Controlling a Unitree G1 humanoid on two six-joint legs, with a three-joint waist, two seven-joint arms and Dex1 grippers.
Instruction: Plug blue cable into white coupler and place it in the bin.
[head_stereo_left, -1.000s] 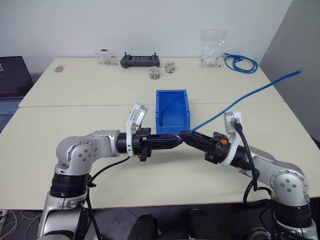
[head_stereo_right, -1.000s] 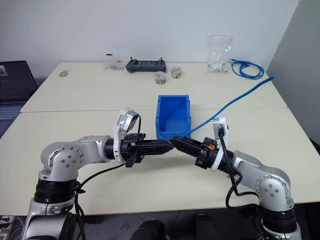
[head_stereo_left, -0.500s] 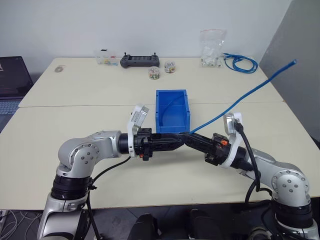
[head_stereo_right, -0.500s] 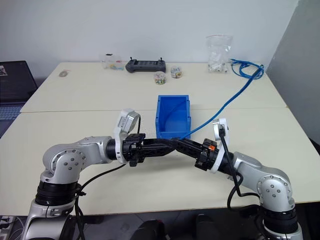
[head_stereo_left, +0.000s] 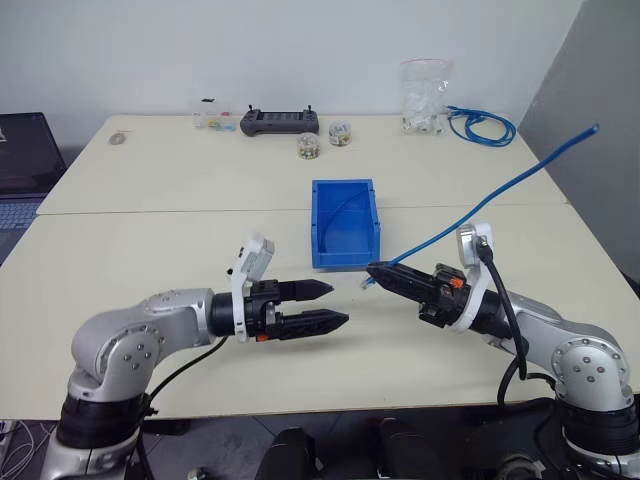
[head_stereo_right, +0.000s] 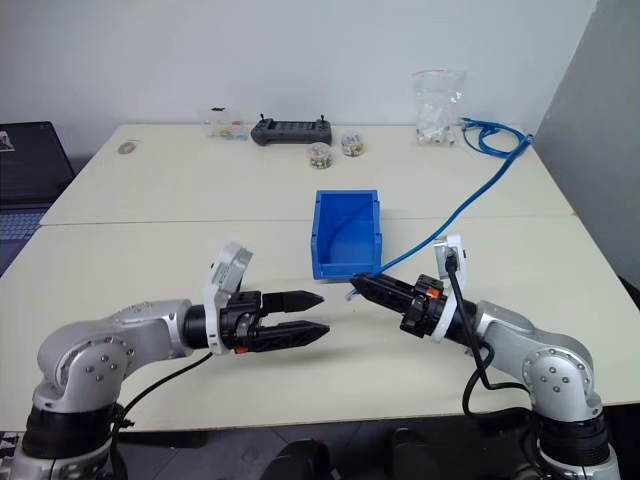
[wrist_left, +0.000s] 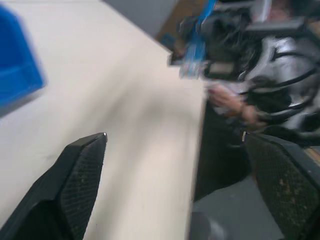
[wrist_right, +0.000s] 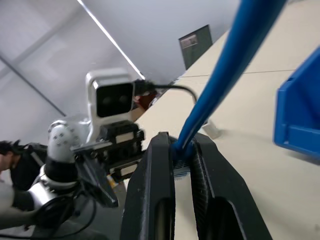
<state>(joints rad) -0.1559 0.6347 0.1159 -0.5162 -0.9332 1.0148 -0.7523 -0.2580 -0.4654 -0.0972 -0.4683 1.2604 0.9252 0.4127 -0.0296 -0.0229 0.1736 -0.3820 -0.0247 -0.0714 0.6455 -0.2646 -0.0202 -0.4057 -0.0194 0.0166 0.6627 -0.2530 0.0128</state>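
Looks like the plug-in step is still to come. The right gripper (head_stereo_left: 372, 269) has its jaws clamped on the blue cable (head_stereo_left: 500, 193) near its plug end, the rest arcing up behind it. I can't make out the white coupler for sure. The left gripper (head_stereo_left: 328, 305) sits apart from it, jaws wide, holding nothing. The bin (head_stereo_left: 344, 237) is just beyond the right jaws, so my guess is a short carry there after the plug-in. The remote (head_stereo_left: 280, 122), jars and coiled cable (head_stereo_left: 482, 126) at the surface's far edge aren't blocking anything.
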